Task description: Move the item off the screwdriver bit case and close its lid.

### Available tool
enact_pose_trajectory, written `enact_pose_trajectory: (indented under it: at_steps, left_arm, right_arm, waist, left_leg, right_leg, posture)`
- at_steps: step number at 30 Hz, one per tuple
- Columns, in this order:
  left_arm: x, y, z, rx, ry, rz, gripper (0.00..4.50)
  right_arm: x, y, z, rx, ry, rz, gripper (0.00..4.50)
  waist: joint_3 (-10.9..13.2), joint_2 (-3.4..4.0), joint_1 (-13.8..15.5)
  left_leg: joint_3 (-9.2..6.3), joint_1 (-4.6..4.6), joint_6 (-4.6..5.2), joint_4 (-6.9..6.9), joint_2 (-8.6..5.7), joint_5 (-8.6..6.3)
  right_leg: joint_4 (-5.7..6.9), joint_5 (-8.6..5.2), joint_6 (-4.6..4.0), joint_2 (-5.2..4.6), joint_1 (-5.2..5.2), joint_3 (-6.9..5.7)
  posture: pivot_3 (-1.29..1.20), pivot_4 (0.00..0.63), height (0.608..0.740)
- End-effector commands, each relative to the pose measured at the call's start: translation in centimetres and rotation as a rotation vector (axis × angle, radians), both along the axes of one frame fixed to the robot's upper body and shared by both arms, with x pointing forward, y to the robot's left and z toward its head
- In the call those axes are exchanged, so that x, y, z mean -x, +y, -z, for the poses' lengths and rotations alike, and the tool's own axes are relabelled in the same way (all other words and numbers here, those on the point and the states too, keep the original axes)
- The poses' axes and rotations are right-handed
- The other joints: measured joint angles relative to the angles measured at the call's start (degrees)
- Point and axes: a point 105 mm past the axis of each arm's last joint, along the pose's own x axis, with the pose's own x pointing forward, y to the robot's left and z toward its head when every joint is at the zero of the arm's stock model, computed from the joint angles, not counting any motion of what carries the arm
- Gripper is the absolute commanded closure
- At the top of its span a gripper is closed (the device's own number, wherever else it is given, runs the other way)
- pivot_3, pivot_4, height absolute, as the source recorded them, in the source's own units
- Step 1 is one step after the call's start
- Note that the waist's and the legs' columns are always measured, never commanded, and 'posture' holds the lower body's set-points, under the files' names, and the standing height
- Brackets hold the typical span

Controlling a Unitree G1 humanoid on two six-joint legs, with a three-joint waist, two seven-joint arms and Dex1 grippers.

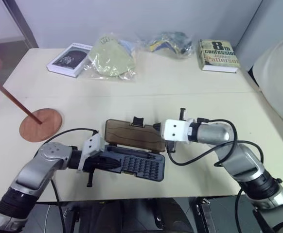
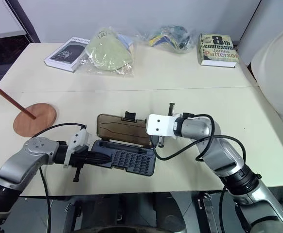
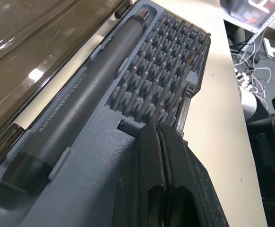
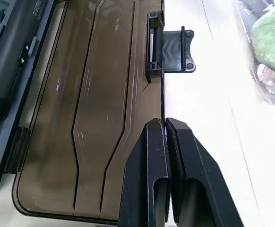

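The screwdriver bit case lies open near the table's front edge. Its grey-blue tray (image 1: 141, 167) holds rows of bits and a dark screwdriver (image 3: 81, 104). The smoky-brown lid (image 1: 132, 135) lies flat behind the tray, its latch tab (image 4: 173, 45) pointing away. My left gripper (image 1: 111, 164) is shut, its tips resting on the tray's left part beside the bits. My right gripper (image 4: 165, 123) is shut and empty, just above the lid's right end. The item (image 1: 41, 125), a reddish-brown disc with a dowel slanting up to a second disc, stands on the table well left of the case.
Two paperback books (image 1: 70, 59) (image 1: 218, 55) and two plastic bags (image 1: 110, 57) (image 1: 168, 42) line the table's back. A large white (image 1: 280, 73) cloth-like object is at the right edge. Bare tabletop lies between the case and the back row.
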Motion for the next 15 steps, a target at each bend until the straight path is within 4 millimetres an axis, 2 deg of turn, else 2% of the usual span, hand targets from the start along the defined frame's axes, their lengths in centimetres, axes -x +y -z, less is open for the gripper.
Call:
enact_pose_trajectory:
  at_steps: [1, 3, 8, 11, 13, 15]
  left_arm:
    - [-0.1, 0.7, 0.7, -0.031, 0.028, -0.050, 4.50]
    - [-0.3, 0.8, -0.1, -0.017, 0.005, -0.065, 4.50]
    - [0.0, 1.9, -6.2, 0.162, -0.012, -0.131, 4.50]
    - [-2.0, 4.3, -9.0, 0.259, -0.039, -0.301, 4.50]
    - [-3.0, 5.5, -9.6, 0.287, -0.050, -0.385, 4.50]
    - [-4.9, 7.3, -9.4, 0.270, -0.083, -0.508, 4.50]
  right_arm:
    - [0.4, 0.5, -1.7, 0.009, -0.114, -0.059, 4.48]
    - [0.4, 0.6, -1.9, 0.009, -0.133, -0.065, 4.48]
    - [0.4, 0.4, -1.7, 0.021, -0.162, -0.082, 4.48]
    - [0.4, 0.2, -1.5, 0.029, -0.180, -0.082, 4.48]
    - [0.4, 0.1, -1.5, 0.024, -0.185, -0.082, 4.48]
    - [0.5, 0.2, -1.5, 0.017, -0.189, -0.085, 4.48]
  waist:
    - [0.0, 0.00, 0.0]
    - [0.0, -0.01, 0.0]
    - [0.1, -0.17, 0.0]
    - [0.2, -0.17, 0.1]
    - [0.2, -0.17, 0.1]
    - [0.2, -0.17, 0.0]
  left_leg:
    - [0.00, 0.00, 0.00, 0.00, 0.00, 0.00]
    - [0.00, -0.01, 0.00, 0.00, 0.00, 0.00]
    - [-0.03, -0.14, 0.00, 0.00, 0.03, 0.00]
    - [-0.03, -0.14, 0.00, 0.00, 0.01, 0.00]
    - [-0.04, -0.14, 0.00, 0.01, -0.01, 0.00]
    - [-0.03, -0.13, 0.00, 0.00, -0.02, 0.00]
  right_leg:
    - [0.00, 0.00, 0.00, 0.00, 0.00, 0.00]
    - [-0.01, 0.00, 0.00, 0.00, 0.00, 0.00]
    - [0.01, 0.00, 0.01, 0.01, -0.14, -0.02]
    - [0.00, 0.00, 0.01, -0.04, -0.13, -0.02]
    - [0.00, 0.00, 0.03, -0.03, -0.12, -0.03]
    - [0.00, 0.00, 0.04, -0.03, -0.12, -0.02]
  posture:
    - [0.00, 0.150, 0.737]
    - [0.00, 0.150, 0.737]
    - [0.00, 0.150, 0.737]
    - [0.00, 0.150, 0.737]
    - [0.00, 0.150, 0.737]
    - [0.00, 0.150, 0.737]
